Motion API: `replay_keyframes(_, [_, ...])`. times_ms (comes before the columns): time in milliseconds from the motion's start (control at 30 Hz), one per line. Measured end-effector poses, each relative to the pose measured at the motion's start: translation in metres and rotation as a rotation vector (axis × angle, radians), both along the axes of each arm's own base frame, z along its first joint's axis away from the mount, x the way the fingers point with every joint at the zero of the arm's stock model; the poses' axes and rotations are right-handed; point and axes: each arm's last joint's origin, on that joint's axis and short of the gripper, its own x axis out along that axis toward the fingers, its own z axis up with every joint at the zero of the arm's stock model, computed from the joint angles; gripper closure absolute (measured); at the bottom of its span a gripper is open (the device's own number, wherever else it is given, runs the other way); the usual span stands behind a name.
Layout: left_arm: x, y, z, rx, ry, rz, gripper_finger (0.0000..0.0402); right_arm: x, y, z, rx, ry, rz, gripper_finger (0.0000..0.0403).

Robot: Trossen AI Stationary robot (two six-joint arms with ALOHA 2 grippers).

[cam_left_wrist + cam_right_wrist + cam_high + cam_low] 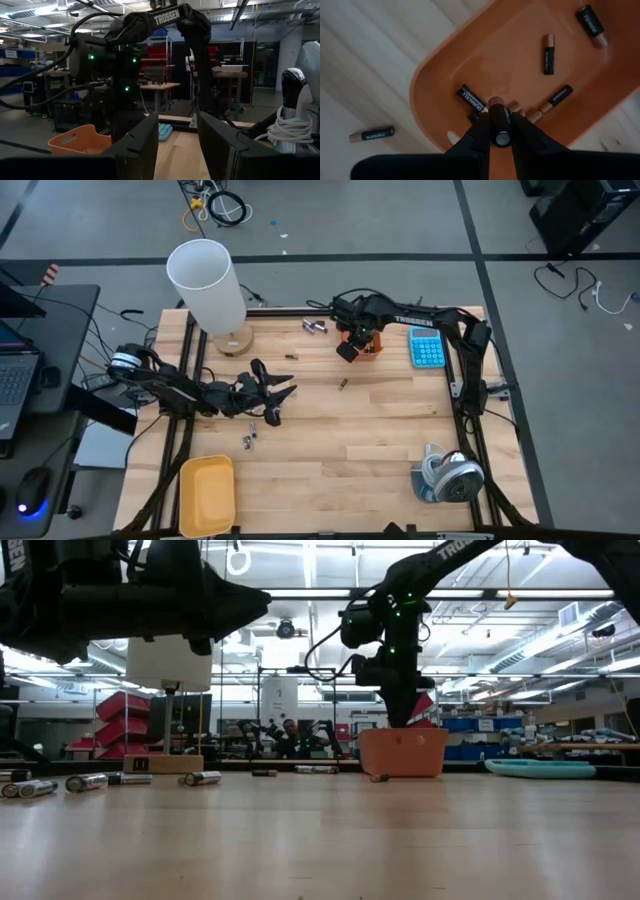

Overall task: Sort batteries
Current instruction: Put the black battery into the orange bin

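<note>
An orange tray (520,65) on the table's far side holds several dark, copper-tipped batteries (548,54). My right gripper (499,131) hangs over that tray (362,342) and is shut on one more battery. Loose batteries lie on the wood: a silvery group (315,327) near the far edge, one (341,384) mid-table, one (371,135) beside the tray, and a few (250,438) near my left gripper (283,392). The left gripper hovers open and level above the table's left half and touches nothing. In the low view, batteries (85,781) rest on their sides at the left. My right gripper pinches a dark battery (499,122) between its two fingers (479,134). The fingers come from above and point down, and the battery stands along them, its silver end cap toward the wrist camera and its copper end toward the tray. The battery is lifted clear above the tray floor.
A white cylinder on a wooden base (207,280) stands at the far left. A blue calculator (427,348) lies right of the orange tray. A yellow tray (207,495) sits at the near left corner and a grey coiled object (450,475) at the near right.
</note>
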Motion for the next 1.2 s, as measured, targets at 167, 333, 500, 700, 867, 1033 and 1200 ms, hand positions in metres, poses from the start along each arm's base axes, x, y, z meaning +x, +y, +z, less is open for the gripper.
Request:
replay_keyframes(167, [0.000,0.000,0.000,0.000,0.004,0.001,0.0264,0.003,-0.001,-0.003,-0.009,-0.005,0.035,0.0354])
replay_keyframes(333, [0.000,0.000,-0.001,-0.001,0.012,0.004,0.0264,0.006,-0.002,-0.003,-0.021,-0.023,0.056,0.0338])
replay_keyframes(500, [0.000,0.001,-0.002,-0.004,0.023,0.021,0.0264,0.006,-0.001,-0.003,-0.022,-0.023,0.069,0.0333])
replay_keyframes(700, [0.001,0.000,-0.003,-0.004,0.027,0.021,0.0264,0.007,-0.001,-0.003,-0.026,-0.029,0.070,0.0331])
replay_keyframes(867, [0.001,0.001,-0.004,-0.006,0.043,0.036,0.0264,0.007,-0.001,0.000,-0.034,-0.045,0.067,0.0329])
replay_keyframes(1033, [0.001,0.001,-0.008,-0.012,0.084,0.057,0.0264,0.005,0.005,0.017,-0.061,-0.096,0.078,0.0333])
replay_keyframes(1200, [0.002,0.004,-0.015,-0.057,0.146,0.147,0.0264,0.002,0.020,0.046,-0.113,-0.188,0.114,0.0336])
